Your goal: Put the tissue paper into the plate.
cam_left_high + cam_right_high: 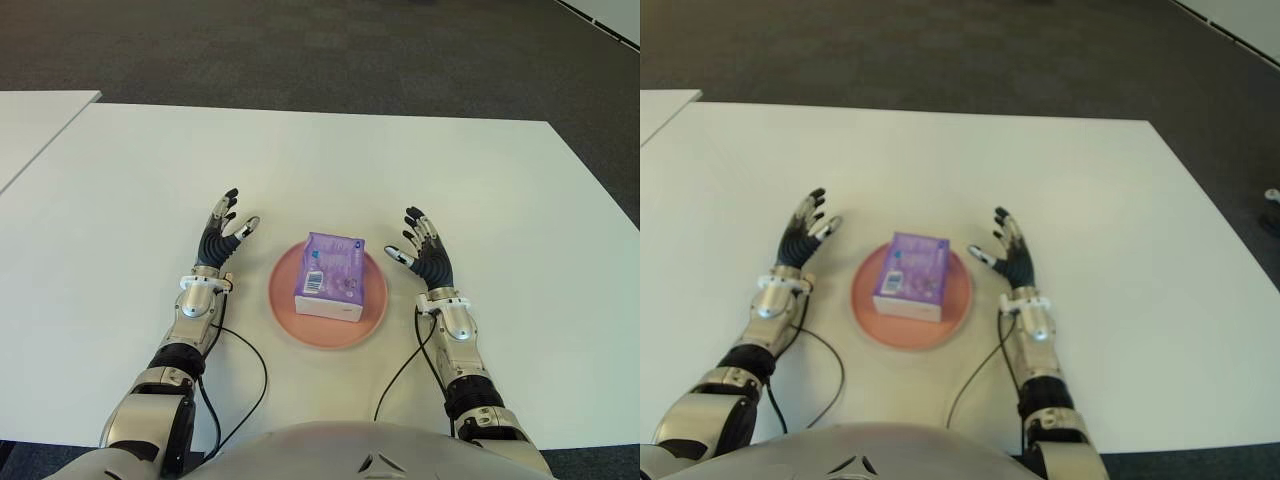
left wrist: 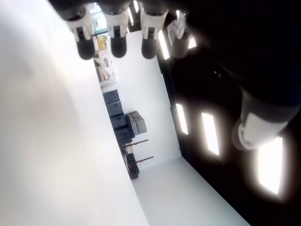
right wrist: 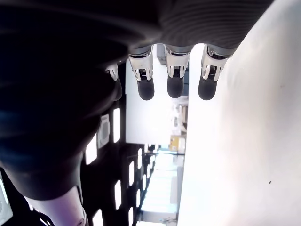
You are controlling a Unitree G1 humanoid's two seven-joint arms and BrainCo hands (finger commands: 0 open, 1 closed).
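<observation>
A purple and white tissue pack (image 1: 333, 274) lies inside the round pink plate (image 1: 283, 303) on the white table, just in front of me. My left hand (image 1: 224, 232) shows to the left of the plate, fingers spread and empty. My right hand (image 1: 423, 251) shows to the right of the plate, also spread and holding nothing. Neither hand touches the pack or the plate. Both wrist views show straight fingers (image 2: 117, 44) (image 3: 175, 77) with nothing between them.
The white table (image 1: 330, 160) stretches far beyond the plate, with dark carpet behind it. A second white table edge (image 1: 30, 115) shows at the far left. Black cables (image 1: 245, 370) run from both wrists back toward my body.
</observation>
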